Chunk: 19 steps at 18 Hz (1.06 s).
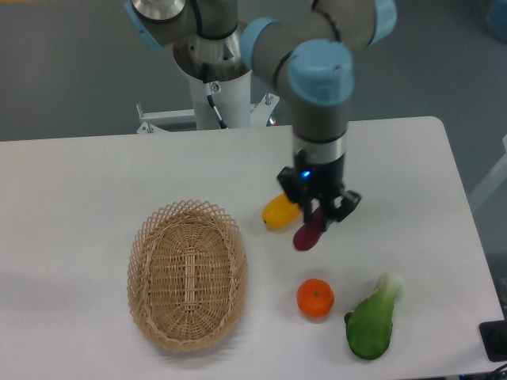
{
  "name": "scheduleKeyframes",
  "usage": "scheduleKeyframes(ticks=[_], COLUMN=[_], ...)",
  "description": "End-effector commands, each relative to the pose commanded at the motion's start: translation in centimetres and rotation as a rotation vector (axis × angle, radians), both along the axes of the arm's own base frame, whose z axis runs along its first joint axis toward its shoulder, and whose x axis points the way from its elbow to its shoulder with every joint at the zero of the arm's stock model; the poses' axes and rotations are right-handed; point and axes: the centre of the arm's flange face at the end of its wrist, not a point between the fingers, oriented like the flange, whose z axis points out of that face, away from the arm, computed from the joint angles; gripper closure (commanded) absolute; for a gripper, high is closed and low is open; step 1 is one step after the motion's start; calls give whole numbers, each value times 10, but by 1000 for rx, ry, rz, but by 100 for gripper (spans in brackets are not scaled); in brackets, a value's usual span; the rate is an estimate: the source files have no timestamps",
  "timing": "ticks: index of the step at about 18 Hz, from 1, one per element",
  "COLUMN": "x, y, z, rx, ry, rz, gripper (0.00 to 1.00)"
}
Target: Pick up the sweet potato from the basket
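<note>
The reddish-purple sweet potato (307, 234) hangs in the air over the white table, to the right of the basket and clear of it. My gripper (318, 214) is shut on its upper end, with the tuber's lower tip sticking out below the fingers. The oval tan wicker basket (187, 274) sits at the left front of the table with nothing in it.
A yellow oblong fruit (281, 211) lies just left of the gripper, partly hidden behind it. An orange (315, 298) and a green leafy vegetable (371, 321) lie at the front right. The arm's base (210, 59) stands at the back.
</note>
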Motion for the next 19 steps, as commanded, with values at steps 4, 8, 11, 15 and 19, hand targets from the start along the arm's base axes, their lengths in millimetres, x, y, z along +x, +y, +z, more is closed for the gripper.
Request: scheduleKeyframes(ticks=[4, 8, 11, 15, 19], x=[-6, -9, -9, -9, -9], y=[-8, -13, -13, -13, -13], z=[-3, -6, -6, -6, -6], rx=[-10, -19, -20, -20, -21], ry=[-7, -9, -8, -8, -6], rz=[8, -7, -7, -7, -7], gripper=[68, 68, 68, 68, 68])
